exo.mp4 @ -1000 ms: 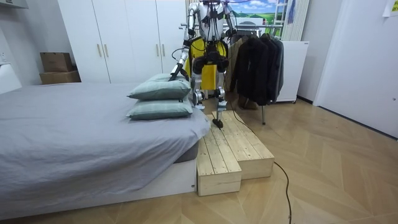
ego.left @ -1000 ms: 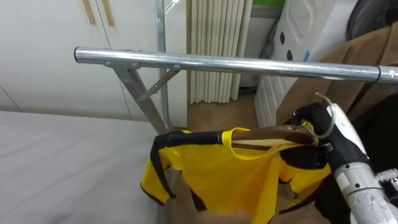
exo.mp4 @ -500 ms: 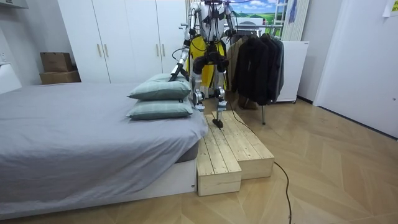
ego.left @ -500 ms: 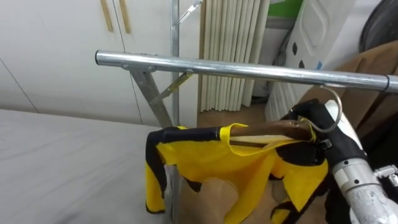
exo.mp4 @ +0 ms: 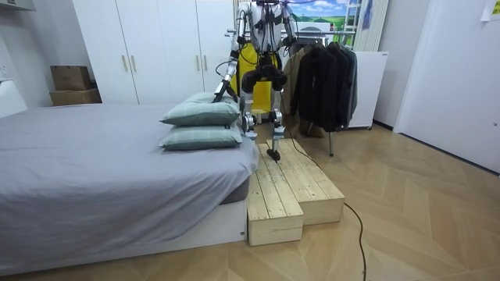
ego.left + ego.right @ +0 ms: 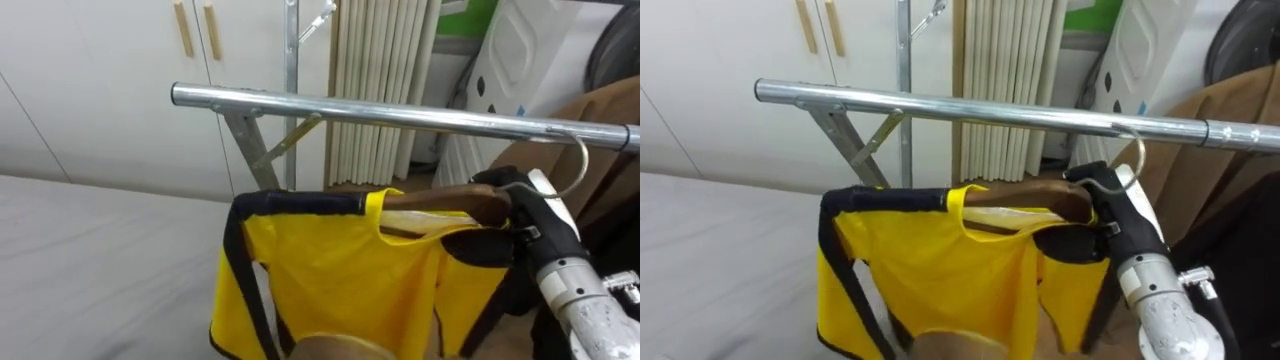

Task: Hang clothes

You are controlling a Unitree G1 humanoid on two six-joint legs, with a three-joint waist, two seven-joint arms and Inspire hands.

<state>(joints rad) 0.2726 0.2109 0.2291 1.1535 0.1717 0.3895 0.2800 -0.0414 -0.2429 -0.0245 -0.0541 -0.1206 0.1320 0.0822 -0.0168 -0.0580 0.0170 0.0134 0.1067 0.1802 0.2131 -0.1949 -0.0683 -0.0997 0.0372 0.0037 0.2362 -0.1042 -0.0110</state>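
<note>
White wardrobe doors [image 6: 90,90] stand behind a metal rail [image 6: 380,112]. Below the rail, a yellow shirt [image 6: 340,270] drapes a wooden hanger [image 6: 440,200]. The right hand [image 6: 530,215] has its fingers [image 6: 497,182] curled tight round the hanger's neck, and the wire hook [image 6: 578,165] reaches the rail. In the room view, the left hand [image 5: 220,94] hangs by the pillows [image 5: 199,113].

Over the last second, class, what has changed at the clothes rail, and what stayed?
The right robot hand raised the wooden hanger with the yellow shirt; its wire hook rose from below the metal rail to rail level. The grip on the hanger stayed.
</note>
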